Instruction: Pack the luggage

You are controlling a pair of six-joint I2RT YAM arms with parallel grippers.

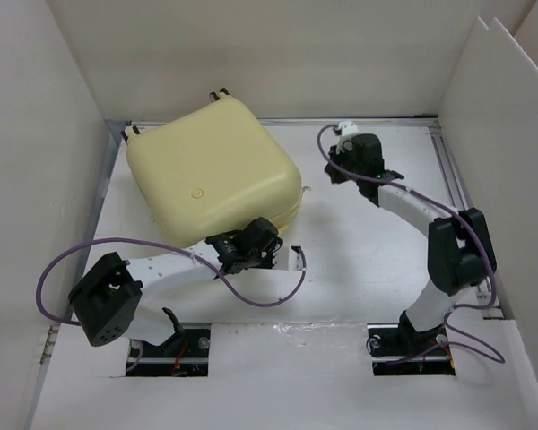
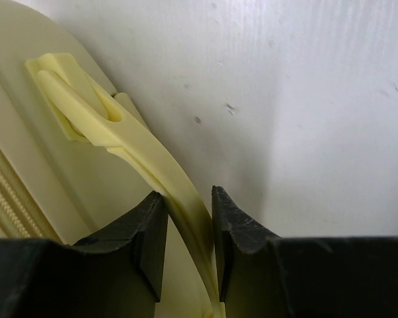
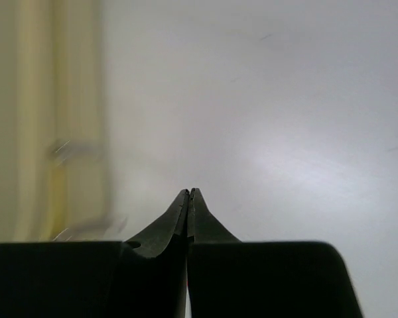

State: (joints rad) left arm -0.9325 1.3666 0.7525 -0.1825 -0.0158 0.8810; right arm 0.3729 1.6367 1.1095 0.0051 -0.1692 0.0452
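The luggage (image 1: 215,170) is a pale yellow hard-shell suitcase, lying closed at the back left of the white table, its wheels (image 1: 220,93) toward the back wall. My left gripper (image 1: 273,237) is at its near right corner. In the left wrist view the left gripper (image 2: 189,199) is shut on the suitcase's thin yellow handle (image 2: 146,159), which runs between the two black fingers; the shell (image 2: 26,165) fills the left. My right gripper (image 1: 334,168) is to the right of the suitcase, apart from it. In its wrist view the right gripper (image 3: 189,192) is shut and empty, the luggage (image 3: 33,132) blurred at left.
White walls (image 1: 36,134) box in the table on the left, back and right. A purple cable (image 1: 269,296) loops over the table by the left arm. The small white piece (image 1: 299,260) just right of the left gripper is its camera mount.
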